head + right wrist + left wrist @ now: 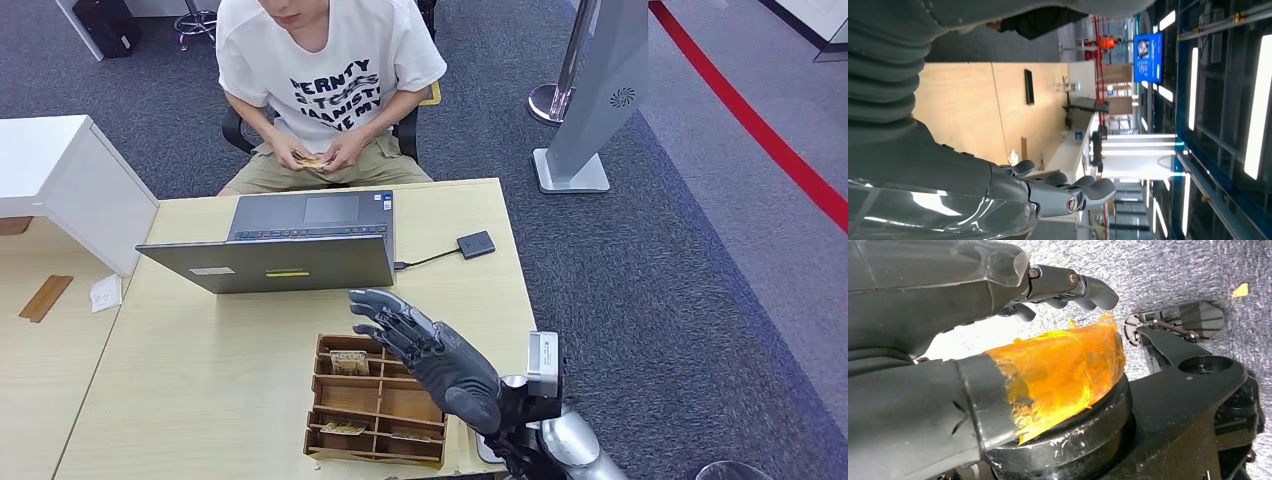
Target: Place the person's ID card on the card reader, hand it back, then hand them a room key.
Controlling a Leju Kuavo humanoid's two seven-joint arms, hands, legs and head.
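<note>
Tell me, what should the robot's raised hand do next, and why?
Probably hold the right hand out, empty, toward the person. The person's hands grip a card at the lap, and the card reader beside the laptop is bare.

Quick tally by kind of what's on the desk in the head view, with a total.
Laptop: 1
Card reader: 1
Wooden card tray: 1
White box: 1
Wooden strip: 1
White paper scrap: 1
Total: 6
The right hand hovers over the tray, holding nothing.
</note>
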